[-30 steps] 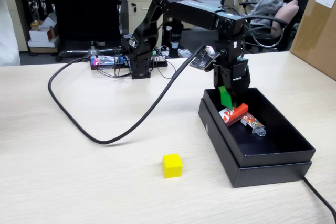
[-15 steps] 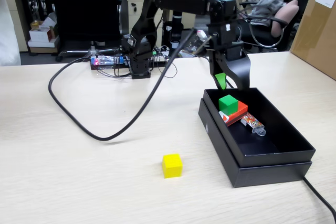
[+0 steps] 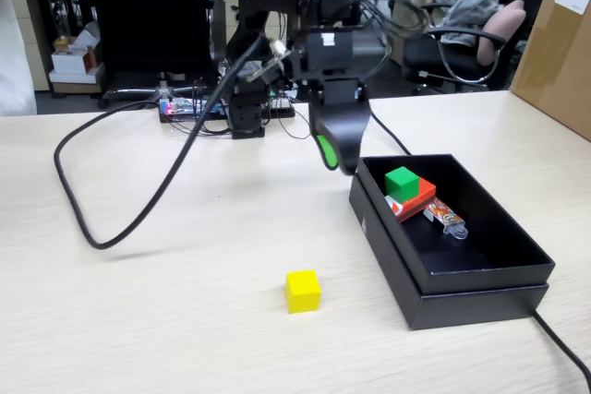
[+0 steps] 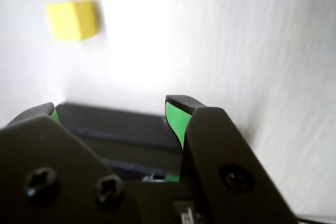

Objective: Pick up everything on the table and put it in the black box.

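A green cube (image 3: 402, 182) rests on the red oblong block (image 3: 417, 200) inside the black box (image 3: 443, 297) at the right of the fixed view. The yellow cube (image 3: 303, 291) sits alone on the beige table (image 3: 138, 320), left of the box and nearer the front; the wrist view shows it (image 4: 73, 19) at upper left. My gripper (image 3: 334, 159) hangs above the table just left of the box's far corner, open and empty. In the wrist view the gripper (image 4: 110, 109) has green-padded fingers wide apart, with the box's dark rim (image 4: 115, 124) between them.
An orange-patterned wrapped packet (image 3: 445, 218) lies in the box beside the red block. A thick black cable (image 3: 102, 228) loops across the table's left side. The arm's base and a circuit board (image 3: 189, 108) stand at the far edge. A thin cable (image 3: 563, 343) runs off at front right.
The green cube left the gripper and now rests on the red block in the box. The arm lifted and swung left, out of the box, dragging the cable loop leftward.
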